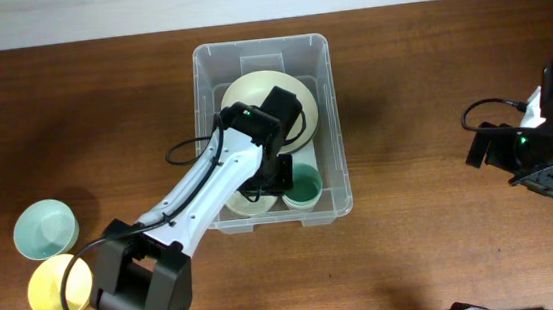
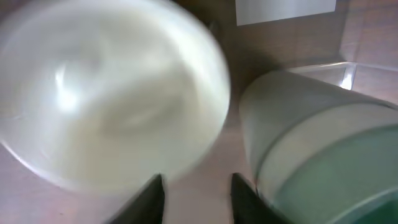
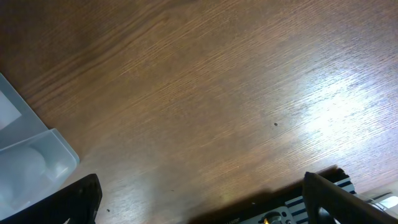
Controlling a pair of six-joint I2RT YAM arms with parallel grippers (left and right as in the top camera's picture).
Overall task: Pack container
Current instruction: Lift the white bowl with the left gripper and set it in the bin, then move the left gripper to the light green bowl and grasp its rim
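Left gripper (image 2: 196,202), open and empty, hangs inside the bin (image 1: 259,44) at the centre of the table (image 1: 433,111), beside packed cream bowls (image 1: 251,89); right gripper (image 3: 205,200) also open, empty; green bowl (image 1: 46,227) and yellow bowl (image 1: 59,286) are not yet packed

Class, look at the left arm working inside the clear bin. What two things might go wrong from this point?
1. The open left claw sits low between the cream bowl and the green cup. Lifting or turning might knock either one.
2. The pale teal bowl and yellow bowl sit outside the container. Its floor looks crowded, so adding them may mean stacking, and a stack could tip.
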